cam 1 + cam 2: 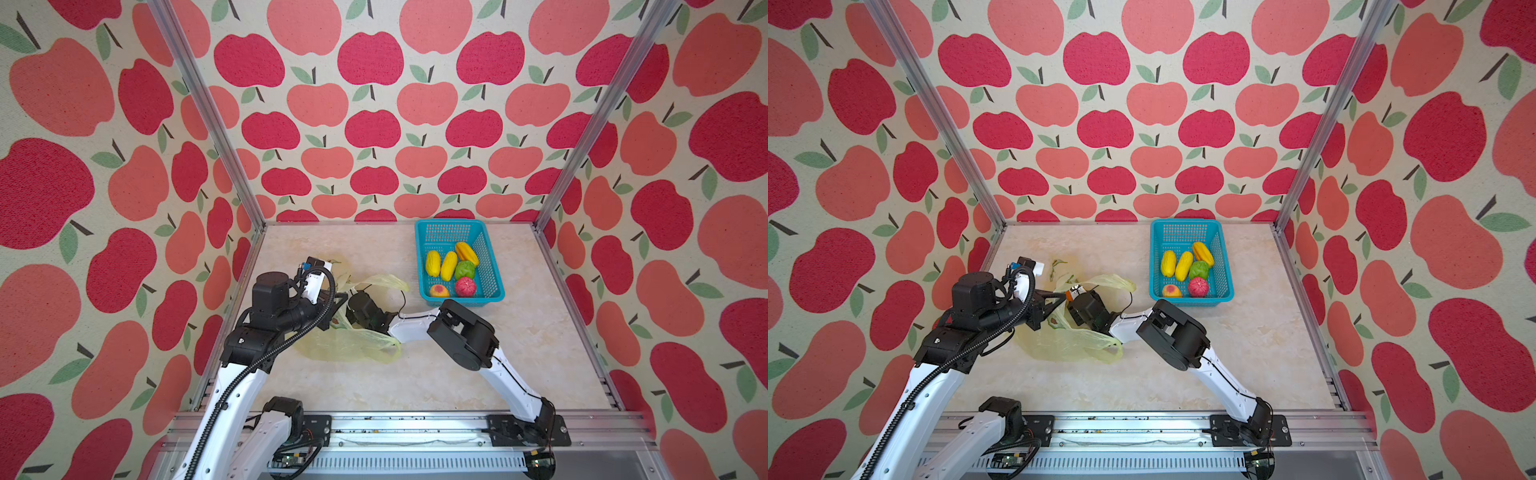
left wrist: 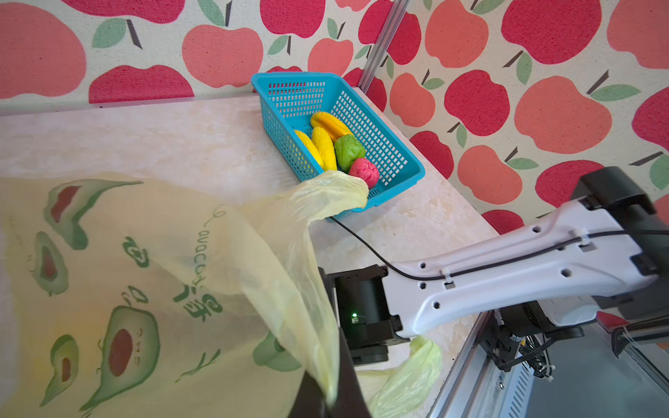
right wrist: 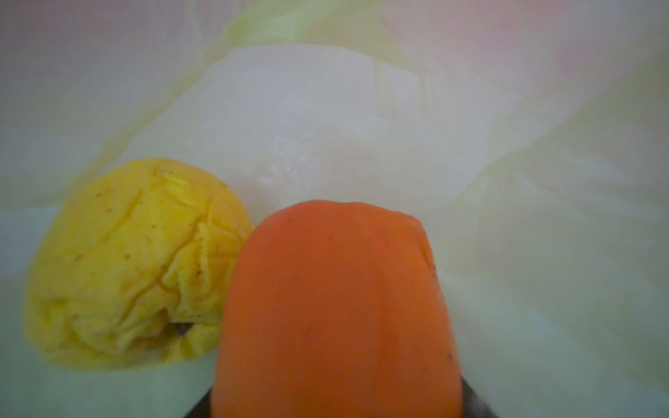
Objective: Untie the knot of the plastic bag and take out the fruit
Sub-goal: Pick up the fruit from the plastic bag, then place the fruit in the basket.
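**Orange fruit in reach, but the film may come out with it**

The left gripper [image 2: 327, 392] has its fingers pressed together on a fold of the plastic bag [image 2: 163, 271], holding the mouth up near the left edge of the surface [image 1: 374, 395]. No knot shows, and the handles [image 2: 333, 188] hang loose. The right gripper [image 1: 1076, 296] reaches inside the bag, where an orange fruit [image 3: 336, 307] sits right against its wrist camera, touching a yellow fruit [image 3: 137, 264]. Only dark slivers of the fingers show on either side of the orange fruit, so I cannot tell whether they pinch it or merely flank it.

- **Film caught:** if thin film is trapped against the fruit, pulling back would probably drag the whole bag.
- **Left pinch slips:** the mouth would collapse over the right wrist.
- **Fruit escapes:** the smooth, rounded orange fruit could squirt out of a shallow hold and knock the yellow fruit deeper.
- **Cable snag:** the right arm's cable [image 2: 362, 246] runs close to a handle and might catch on it.

The other fruit [image 1: 464, 270] lies in the teal basket [image 1: 492, 270] by the far edge, toward the right corner.
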`<state>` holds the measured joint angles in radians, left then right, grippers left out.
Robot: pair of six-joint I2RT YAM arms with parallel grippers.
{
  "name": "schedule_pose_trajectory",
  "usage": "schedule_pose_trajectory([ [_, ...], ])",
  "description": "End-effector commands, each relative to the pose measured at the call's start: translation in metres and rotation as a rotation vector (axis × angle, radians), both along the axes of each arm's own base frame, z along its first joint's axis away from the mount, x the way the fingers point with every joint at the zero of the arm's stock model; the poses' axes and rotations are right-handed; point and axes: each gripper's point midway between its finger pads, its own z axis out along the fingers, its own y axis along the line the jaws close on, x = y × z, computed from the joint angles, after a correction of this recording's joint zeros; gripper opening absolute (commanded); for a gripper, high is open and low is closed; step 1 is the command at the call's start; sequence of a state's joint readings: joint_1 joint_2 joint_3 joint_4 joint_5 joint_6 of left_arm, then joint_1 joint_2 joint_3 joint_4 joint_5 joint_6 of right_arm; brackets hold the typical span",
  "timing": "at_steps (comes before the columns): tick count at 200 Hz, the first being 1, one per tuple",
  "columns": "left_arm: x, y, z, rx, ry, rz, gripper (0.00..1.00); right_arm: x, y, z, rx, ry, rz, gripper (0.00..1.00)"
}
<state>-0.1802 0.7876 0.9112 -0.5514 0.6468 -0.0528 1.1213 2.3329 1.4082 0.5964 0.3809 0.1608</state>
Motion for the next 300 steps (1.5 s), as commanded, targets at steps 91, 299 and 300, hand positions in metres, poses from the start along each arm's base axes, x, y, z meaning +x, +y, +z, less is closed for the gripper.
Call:
schedule_pose_trajectory([
  [91,0.006,0.016,-0.003,0.033,-0.008,0.076,0.00,-0.075,-0.068,0.103,0.294,-0.115,0.145,0.30],
  [299,0.004,0.013,-0.002,-0.004,0.001,0.055,0.00,0.021,-0.355,0.145,0.139,0.069,-0.565,0.28],
  [300,0.004,0.013,-0.001,-0.004,0.000,0.055,0.00,0.022,-0.356,0.144,0.135,0.075,-0.567,0.28],
])
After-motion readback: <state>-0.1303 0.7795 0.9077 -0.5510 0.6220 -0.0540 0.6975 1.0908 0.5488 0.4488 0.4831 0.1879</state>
